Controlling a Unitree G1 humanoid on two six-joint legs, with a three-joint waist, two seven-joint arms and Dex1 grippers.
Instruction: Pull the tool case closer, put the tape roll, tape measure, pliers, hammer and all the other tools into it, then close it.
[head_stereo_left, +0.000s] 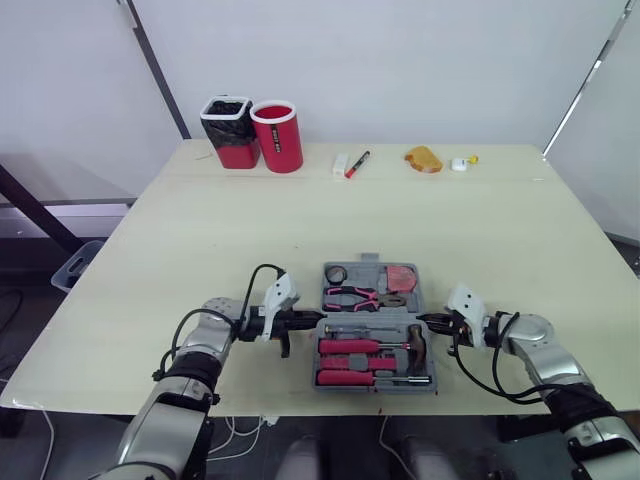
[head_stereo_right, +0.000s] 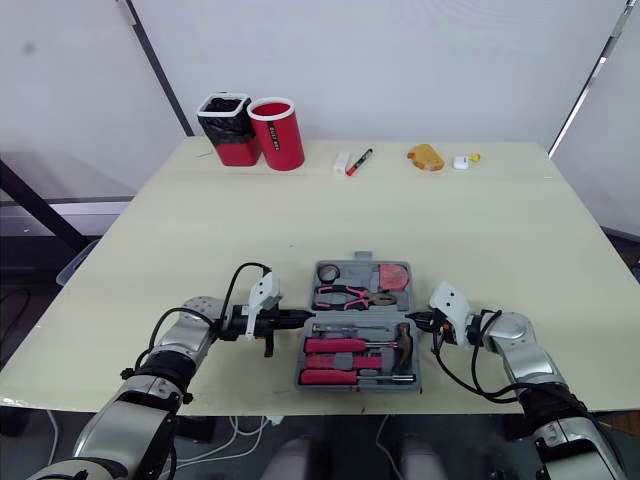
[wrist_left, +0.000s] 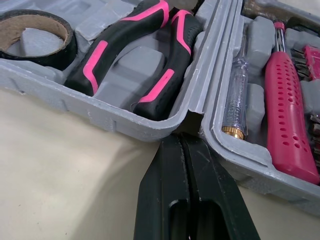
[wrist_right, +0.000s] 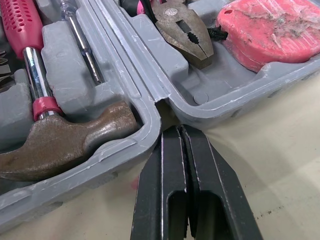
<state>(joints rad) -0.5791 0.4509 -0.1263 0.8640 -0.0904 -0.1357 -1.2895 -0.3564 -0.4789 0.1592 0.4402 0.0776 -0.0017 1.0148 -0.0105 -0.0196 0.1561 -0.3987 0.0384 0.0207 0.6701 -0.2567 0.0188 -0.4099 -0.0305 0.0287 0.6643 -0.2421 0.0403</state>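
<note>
1. The left gripper (head_stereo_left: 303, 322) lies low over the surface (head_stereo_left: 200, 230). Its two fingers are clenched together with nothing between them. Its tip sits at the notch in the case's left side, where the two halves meet.
2. The tool case (head_stereo_left: 365, 272) lies open near the front edge of the surface, between the two grippers.
3. Its far half holds the tape roll (wrist_left: 70, 47) at the left and the tape measure (wrist_right: 270, 30) at the right. The pliers (head_stereo_left: 350, 296) lie across just in front of them.
4. Its near half holds the screwdrivers (wrist_left: 290, 115) and the hammer (wrist_right: 65, 145), whose head is at the right end.
5. The right gripper (wrist_right: 175, 131) is likewise clenched on nothing. Its tip is at the notch in the case's right side, just beside the hammer head.
</note>
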